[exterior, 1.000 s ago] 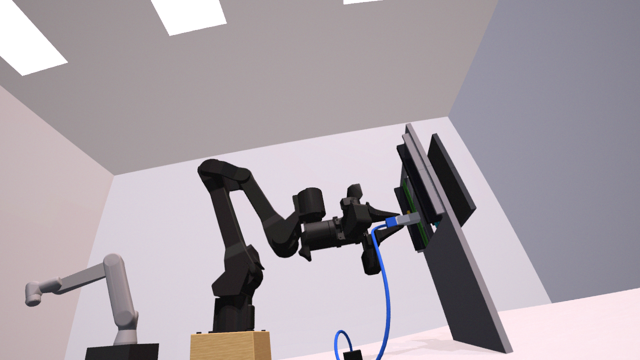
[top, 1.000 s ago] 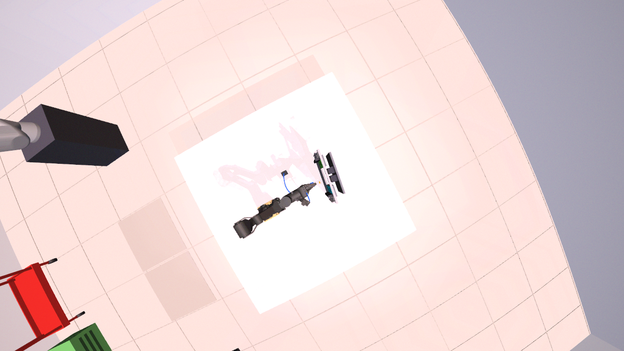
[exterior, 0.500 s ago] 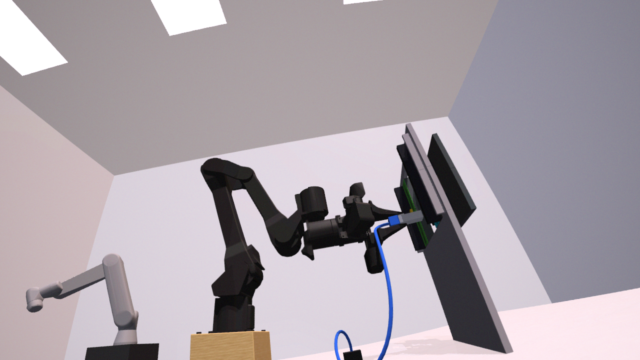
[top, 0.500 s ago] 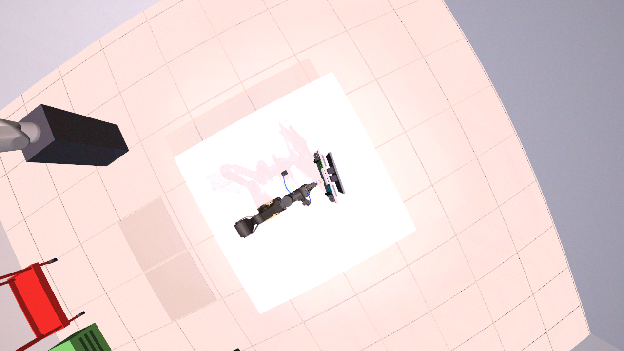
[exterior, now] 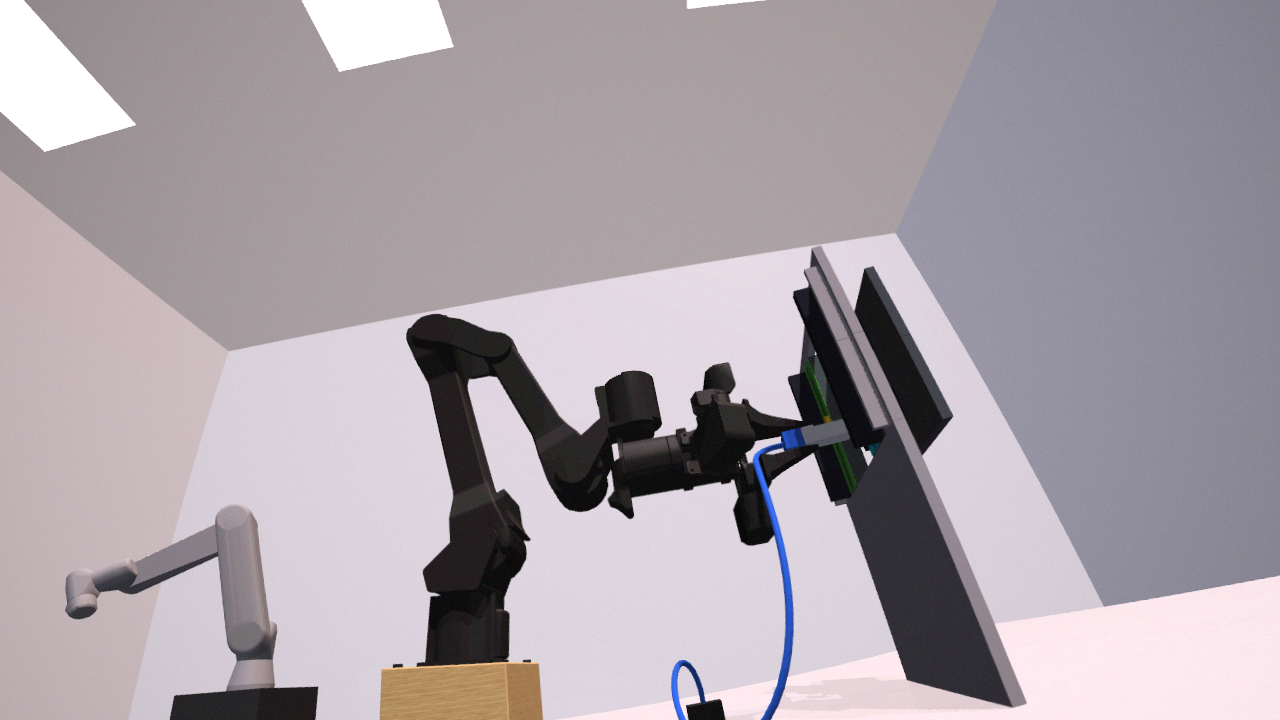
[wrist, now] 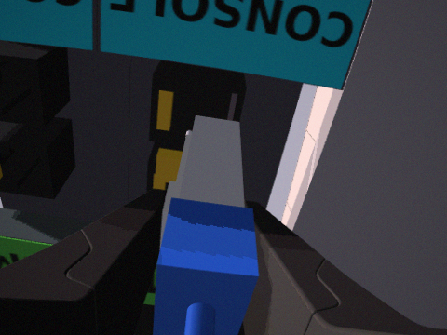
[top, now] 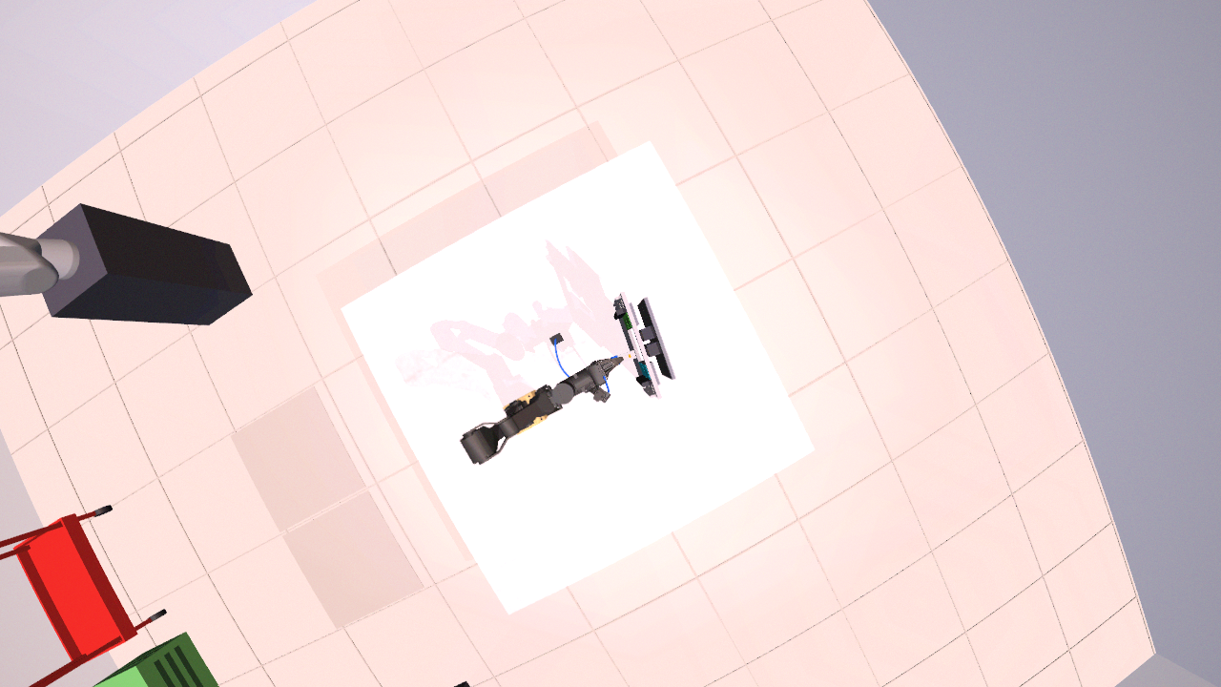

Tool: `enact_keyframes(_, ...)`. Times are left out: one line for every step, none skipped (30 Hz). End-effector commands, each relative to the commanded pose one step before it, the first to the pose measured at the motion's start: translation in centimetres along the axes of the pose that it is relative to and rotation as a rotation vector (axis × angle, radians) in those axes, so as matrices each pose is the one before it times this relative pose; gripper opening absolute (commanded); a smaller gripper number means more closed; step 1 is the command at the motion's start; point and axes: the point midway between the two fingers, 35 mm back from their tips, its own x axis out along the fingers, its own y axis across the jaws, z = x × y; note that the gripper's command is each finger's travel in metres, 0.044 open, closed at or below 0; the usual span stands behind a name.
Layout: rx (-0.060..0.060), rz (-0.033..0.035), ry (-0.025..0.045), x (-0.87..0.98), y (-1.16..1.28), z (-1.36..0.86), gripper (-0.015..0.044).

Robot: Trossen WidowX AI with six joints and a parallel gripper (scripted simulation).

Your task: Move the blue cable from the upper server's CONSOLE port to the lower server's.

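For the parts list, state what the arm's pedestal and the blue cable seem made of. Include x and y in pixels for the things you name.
Pedestal (exterior: 460, 694): probably pale wood, satin; fine straight grain shows.
Blue cable (top: 560, 360) (exterior: 788, 582) (wrist: 200, 321): likely smooth plastic or rubber sheathing, evenly coloured, bending in soft curves.

A white tabletop (top: 649, 487) (exterior: 1136, 653) — dark upright panel (exterior: 930, 582) standing on it

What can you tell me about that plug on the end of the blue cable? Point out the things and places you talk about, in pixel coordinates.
The plug (exterior: 819, 435) (wrist: 211, 172) is a small, long block, probably plastic: a smooth pale grey front part with a blue rear part, where the blue cable (exterior: 787, 573) (wrist: 200, 321) enters. It is held off the table, between the two fingers of the gripper (exterior: 810, 437) (wrist: 205, 233), its grey end pointing toward the dark ports below the teal CONSOLE label (wrist: 223, 42). Whether its tip touches a port is hard to tell.
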Motion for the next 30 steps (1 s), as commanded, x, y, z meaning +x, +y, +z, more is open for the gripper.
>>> enact_keyframes(-0.0024,0.01018,0.00469,0.342,0.332,-0.048,0.0)
enact_keyframes(0.0,0.00008,-0.00002,0.04,0.002,0.006,0.0)
enact_keyframes(0.0,0.00009,-0.00001,0.038,0.0,0.007,0.0)
enact_keyframes(0.0,0.00009,-0.00001,0.041,0.0,0.007,0.0)
enact_keyframes(0.0,0.00008,-0.00001,0.044,0.0,0.008,0.0)
enact_keyframes(0.0,0.00007,-0.00001,0.041,0.0,0.007,0.0)
enact_keyframes(0.0,0.00008,-0.00001,0.042,0.0,0.007,0.0)
enact_keyframes(0.0,0.00008,-0.00001,0.042,0.0,0.007,0.0)
enact_keyframes(0.0,0.00009,-0.00001,0.041,-0.003,0.009,0.0)
enact_keyframes(0.0,0.00009,-0.00001,0.042,-0.004,0.009,0.0)
enact_keyframes(0.0,0.00009,-0.00001,0.046,-0.001,0.009,0.0)
enact_keyframes(0.0,0.00008,-0.00001,0.04,-0.001,0.008,0.0)
enact_keyframes(0.0,0.00009,-0.00001,0.042,0.0,0.008,0.0)
enact_keyframes(0.0,0.00009,-0.00001,0.042,0.0,0.008,0.0)
enact_keyframes(0.0,0.0001,-0.00001,0.045,0.0,0.008,0.0)
enact_keyframes(0.0,0.00009,-0.00001,0.041,0.0,0.007,0.0)
enact_keyframes(0.0,0.00008,-0.00001,0.04,-0.003,0.01,0.0)
enact_keyframes(0.0,0.00009,-0.00001,0.042,-0.003,0.011,0.0)
enact_keyframes(0.0,0.00009,-0.00001,0.046,-0.001,0.009,0.0)
enact_keyframes(0.0,0.00008,-0.00001,0.04,-0.001,0.008,0.0)
enact_keyframes(0.0,0.00008,-0.00001,0.042,0.0,0.008,0.0)
enact_keyframes(0.0,0.00008,-0.00001,0.042,0.0,0.008,0.0)
enact_keyframes(0.0,0.00009,-0.00001,0.045,0.0,0.008,0.0)
enact_keyframes(0.0,0.00009,-0.00001,0.041,0.0,0.007,0.0)
enact_keyframes(0.0,0.00009,-0.00001,0.042,-0.001,0.009,0.0)
enact_keyframes(0.0,0.00009,-0.00001,0.042,-0.001,0.009,0.0)
enact_keyframes(0.0,0.00009,-0.00001,0.044,0.0,0.008,0.0)
enact_keyframes(0.0,0.00008,-0.00001,0.041,0.0,0.008,0.0)
enact_keyframes(0.0,0.00008,-0.00001,0.042,0.0,0.008,0.0)
enact_keyframes(0.0,0.00008,-0.00001,0.042,0.0,0.007,0.0)
